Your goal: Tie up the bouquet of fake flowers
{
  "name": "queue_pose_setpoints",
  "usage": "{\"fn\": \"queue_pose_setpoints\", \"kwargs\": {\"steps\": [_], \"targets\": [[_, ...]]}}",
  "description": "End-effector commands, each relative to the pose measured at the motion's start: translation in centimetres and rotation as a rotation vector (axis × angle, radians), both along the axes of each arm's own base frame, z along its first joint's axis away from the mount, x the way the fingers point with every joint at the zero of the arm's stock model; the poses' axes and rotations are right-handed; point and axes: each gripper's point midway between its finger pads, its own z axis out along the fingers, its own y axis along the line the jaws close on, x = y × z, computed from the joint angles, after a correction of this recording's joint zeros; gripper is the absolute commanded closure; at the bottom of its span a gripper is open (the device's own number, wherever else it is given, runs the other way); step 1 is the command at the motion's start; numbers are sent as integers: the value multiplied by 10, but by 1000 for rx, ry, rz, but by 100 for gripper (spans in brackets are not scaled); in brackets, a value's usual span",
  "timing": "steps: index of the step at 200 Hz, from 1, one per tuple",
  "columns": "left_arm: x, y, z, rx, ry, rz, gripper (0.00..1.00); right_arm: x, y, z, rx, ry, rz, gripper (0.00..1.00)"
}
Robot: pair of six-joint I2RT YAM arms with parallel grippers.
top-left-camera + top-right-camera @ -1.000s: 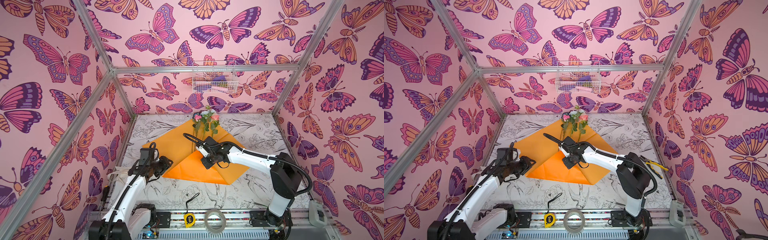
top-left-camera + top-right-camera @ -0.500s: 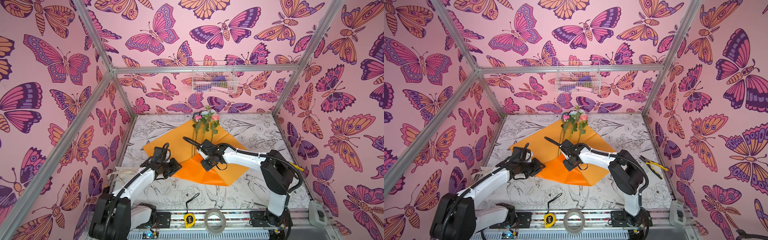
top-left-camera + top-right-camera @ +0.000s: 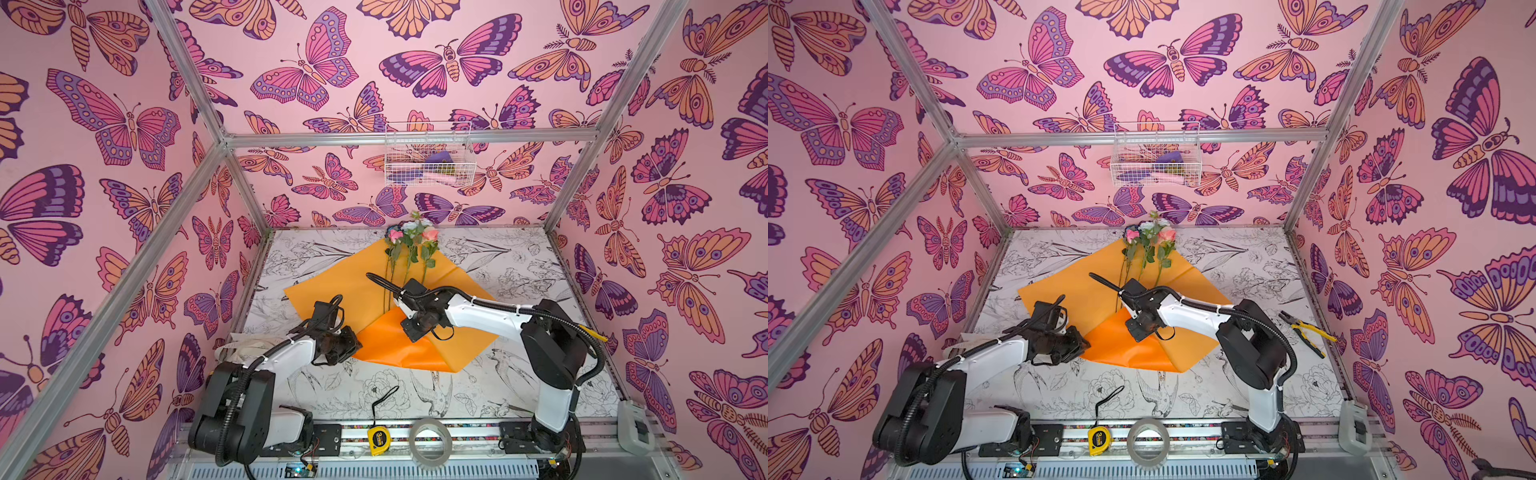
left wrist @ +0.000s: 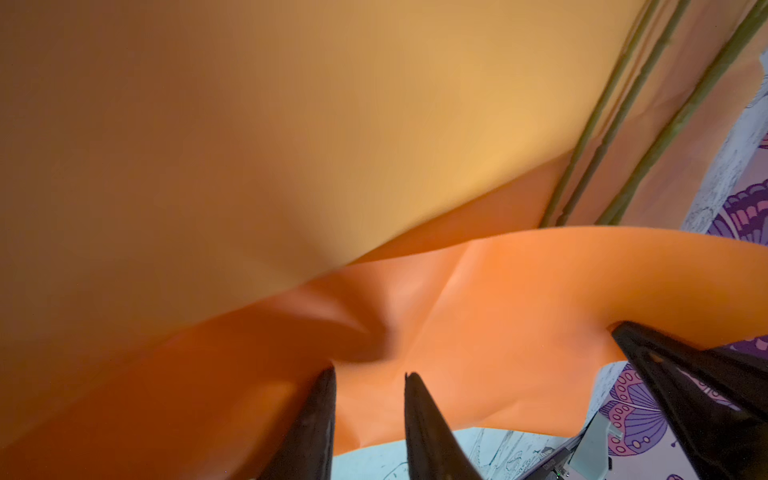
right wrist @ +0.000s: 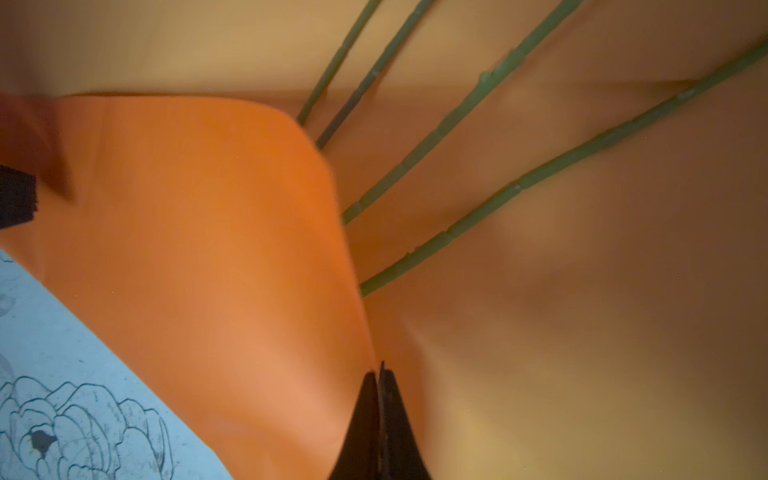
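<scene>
With my right gripper [image 5: 380,374] pinched shut on the folded edge of the orange wrapping paper [image 3: 399,345] and my left gripper [image 4: 370,376] narrowly open at the flap, I should draw it snug over the stems of the bouquet of fake flowers [image 3: 409,249] lying mid-table

Left white-and-black arm [image 3: 286,353] lies low, its black two-fingered tool [image 4: 369,376] narrowly parted; right white-and-black arm [image 3: 486,316] reaches toward the centre, its matching black tool [image 5: 380,370] pressed closed.
</scene>
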Motion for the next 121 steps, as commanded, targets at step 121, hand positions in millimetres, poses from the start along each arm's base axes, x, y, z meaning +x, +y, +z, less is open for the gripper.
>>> {"fn": "queue_pose_setpoints", "kwargs": {"steps": [121], "targets": [[-26,14,-21,53,61,44,71,-12,-10,53,102,-28,-186,60]]}}
